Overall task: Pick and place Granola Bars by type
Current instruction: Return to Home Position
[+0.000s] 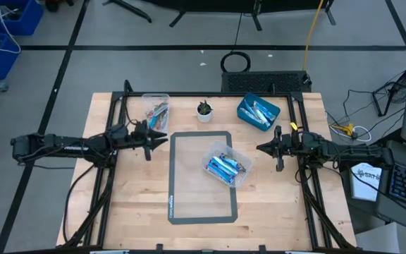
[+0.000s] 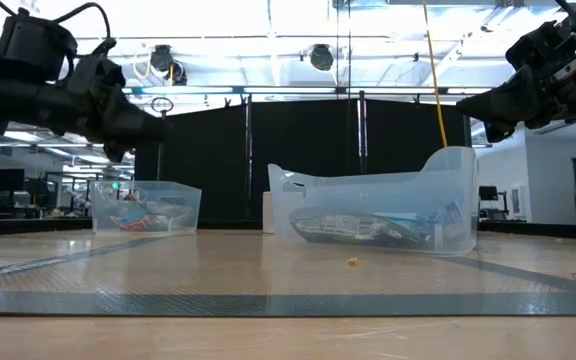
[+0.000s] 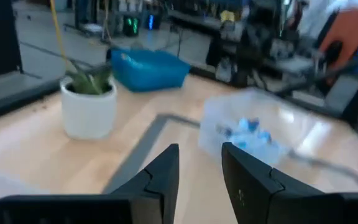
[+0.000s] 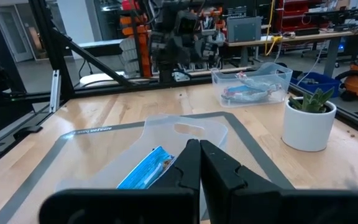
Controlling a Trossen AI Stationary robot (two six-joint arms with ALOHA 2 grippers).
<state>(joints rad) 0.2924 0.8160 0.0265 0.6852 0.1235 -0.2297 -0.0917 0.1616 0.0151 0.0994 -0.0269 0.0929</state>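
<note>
left claw (image 1: 162,135) was open, empty | right claw (image 1: 263,148) clenched on nothing | blue foil granola bars (image 1: 225,166) sat in clear plastic tub (image 1: 220,147), well in from the tabletop (image 1: 132,204) edges, between both claws, closer to the right one

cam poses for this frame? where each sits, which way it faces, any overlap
High: overhead, straight down on the table; left gripper and right gripper both show.
Low: table-top height, level across the table into the room; arms enter from above.
Left wrist: forward past its open fingers at potted plant, blue bin.
Right wrist: forward past its shut fingers at centre tub; left arm beyond.
Shared: both wrist views show the potted plant.
</note>
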